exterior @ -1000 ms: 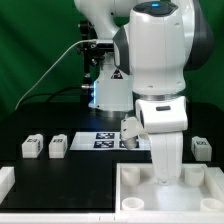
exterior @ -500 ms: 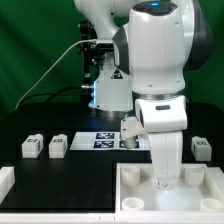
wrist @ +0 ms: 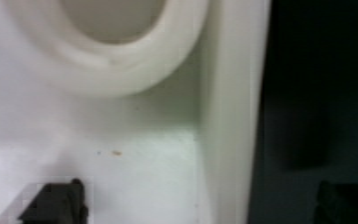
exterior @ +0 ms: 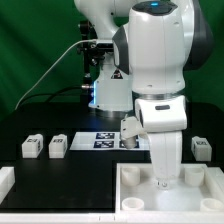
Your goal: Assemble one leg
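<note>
My gripper [exterior: 166,178] points straight down at the white tabletop panel [exterior: 200,200] at the front of the exterior view's right. In the wrist view the gripper [wrist: 199,203] is open and holds nothing. One dark fingertip [wrist: 51,203] is over the white panel [wrist: 123,140] and the other is over the black table [wrist: 327,90], so the jaws straddle the panel's edge. A round white ring [wrist: 149,60] shows on the panel. Two white legs [exterior: 32,147] [exterior: 58,146] lie at the exterior view's left and another [exterior: 201,149] at its right.
The marker board [exterior: 105,140] lies on the black table behind my gripper. A white block [exterior: 5,181] sits at the front edge on the exterior view's left. The arm's base and cables stand at the back before a green backdrop.
</note>
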`<state>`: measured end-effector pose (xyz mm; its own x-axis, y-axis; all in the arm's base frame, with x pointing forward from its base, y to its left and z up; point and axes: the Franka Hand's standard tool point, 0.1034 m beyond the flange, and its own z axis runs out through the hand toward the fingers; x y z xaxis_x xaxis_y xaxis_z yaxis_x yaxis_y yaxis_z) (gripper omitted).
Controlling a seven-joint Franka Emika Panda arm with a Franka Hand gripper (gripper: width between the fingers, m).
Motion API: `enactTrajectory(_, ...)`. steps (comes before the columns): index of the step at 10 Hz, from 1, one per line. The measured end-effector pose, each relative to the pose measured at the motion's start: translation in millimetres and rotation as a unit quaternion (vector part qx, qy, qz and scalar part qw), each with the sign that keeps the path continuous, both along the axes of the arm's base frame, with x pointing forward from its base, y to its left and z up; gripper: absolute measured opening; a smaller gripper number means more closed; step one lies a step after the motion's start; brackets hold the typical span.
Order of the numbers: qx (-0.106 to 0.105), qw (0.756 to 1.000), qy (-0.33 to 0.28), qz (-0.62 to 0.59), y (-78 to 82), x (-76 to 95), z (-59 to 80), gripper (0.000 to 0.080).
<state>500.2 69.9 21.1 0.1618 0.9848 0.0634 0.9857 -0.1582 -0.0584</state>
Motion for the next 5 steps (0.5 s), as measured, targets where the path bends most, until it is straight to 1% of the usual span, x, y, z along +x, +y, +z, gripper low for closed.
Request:
enactTrajectory(1,-0.005,0.999,0.002,-0.037,8.2,-6.5,14.7,0.0649)
enactTrajectory(2,-0.007,0.997,0.006,-0.081,20.6,-15.7,20.9,0.0649)
enactTrajectory(3,-0.009,0.982,0.014,-0.188,38.2,-25.7,25.1,0.0649)
enactTrajectory(4,-0.011,0.968,0.014,-0.252,56.6,-34.9,31.3,0.0649)
enactTrajectory(5,-0.013,0.952,0.018,-0.306,72.1,-41.0,34.3,0.0649)
